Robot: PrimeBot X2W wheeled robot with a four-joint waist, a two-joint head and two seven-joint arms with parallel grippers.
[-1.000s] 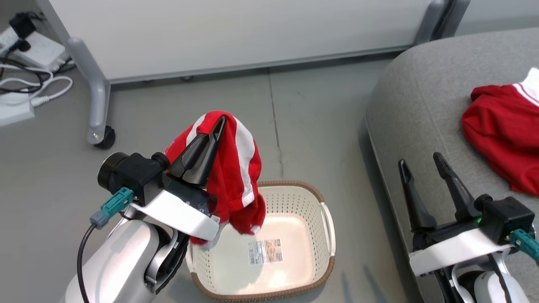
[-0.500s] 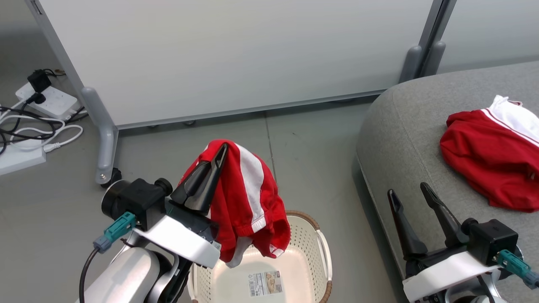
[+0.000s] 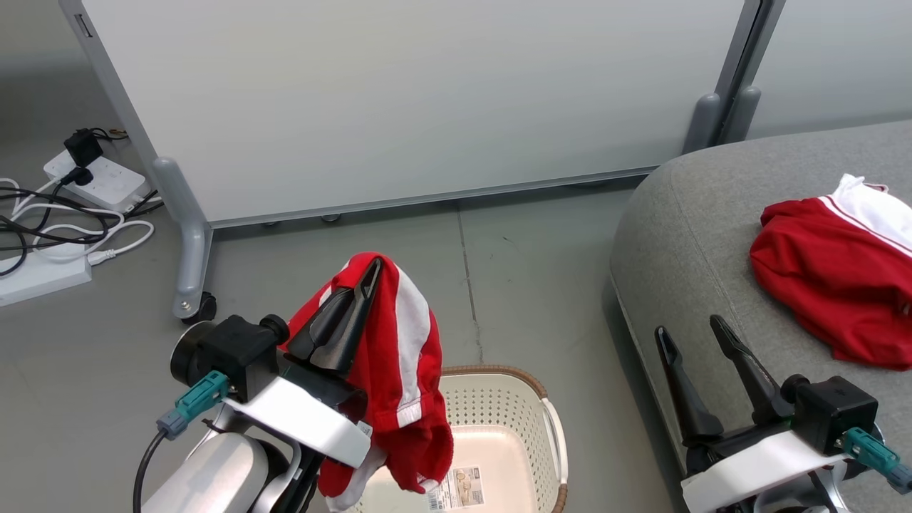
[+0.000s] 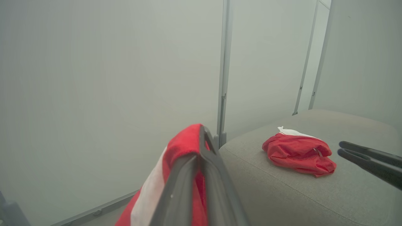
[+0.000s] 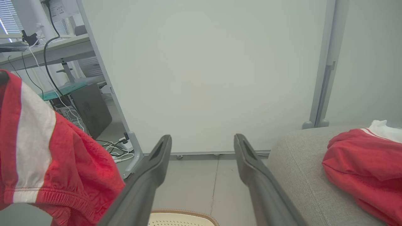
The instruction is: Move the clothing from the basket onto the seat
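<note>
From the head view, the left gripper (image 3: 372, 271) is at 7 o'clock. Its jaws are squeezed tight together on the red shorts (image 3: 399, 342). The shorts have a white stripe. They hang from the jaws, up in the air above the basket (image 3: 499, 372). The cream basket sits on the floor (image 3: 534, 271) at 6 o'clock, and a paper sticker (image 3: 459, 486) shows inside it. The right gripper (image 3: 688, 326) is at 4 o'clock. Its jaws are spread wide apart with nothing in them, over the edge of the grey seat (image 3: 684, 214). The seat is at 3 o'clock. Another red piece of clothing (image 3: 833, 292) with white trim lies on it. A big white panel (image 3: 427, 100) stands at 12 o'clock. A power strip (image 3: 100, 178) and cables (image 3: 43, 228) lie on the floor at 9 o'clock.

From the left wrist view, the left jaws rise from 6 o'clock, pressed shut with the red shorts pinched between them. The cloth drapes down toward 7 o'clock. The other red piece rests on the seat at 3 o'clock. The tips of the right gripper poke in at 4 o'clock.

From the right wrist view, the right jaws stand far apart, and only the floor and the panel show between them. The shorts hang at 8 o'clock. The seat and the other red piece are at 4 o'clock. The brown basket rim peeks in at 6 o'clock.
</note>
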